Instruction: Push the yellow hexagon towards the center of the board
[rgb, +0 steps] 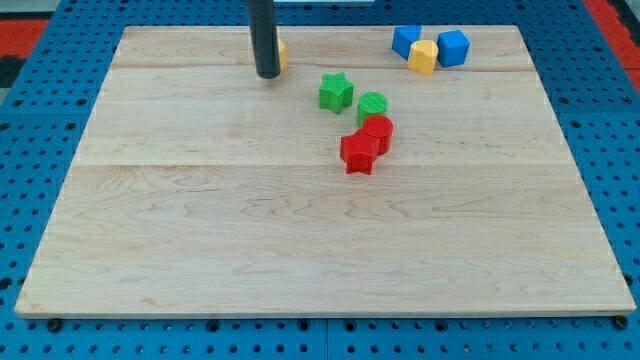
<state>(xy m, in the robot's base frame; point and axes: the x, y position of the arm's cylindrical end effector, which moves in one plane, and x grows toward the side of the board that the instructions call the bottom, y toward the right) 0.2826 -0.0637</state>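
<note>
Rod and blocks sit on a pale wooden surface (300, 250) that fills most of the frame, with a blue pegboard (30, 150) showing around its edges. The dark rod comes down from the top edge, left of centre, and my tip (267, 76) rests on the surface near the upper edge of the board. This end effector is a plain rod with nothing that spreads or pinches, so it has no such state to tell. Just behind the rod, at its right side, the yellow hexagon (282, 55) peeks out; most of it is hidden, and it looks to be touching or almost touching the rod.

A yellow heart (423, 57) lies in the upper right of the frame, wedged between two blue blocks: a blue block (405, 41) at its upper left and a blue cube (453, 47) at its right, both touching it. It is well apart from my tip.

Near the middle, a green star (336, 92) sits just beside a green cylinder (372, 105). Below those, a red cylinder (378, 132) touches a red star (358, 153).
</note>
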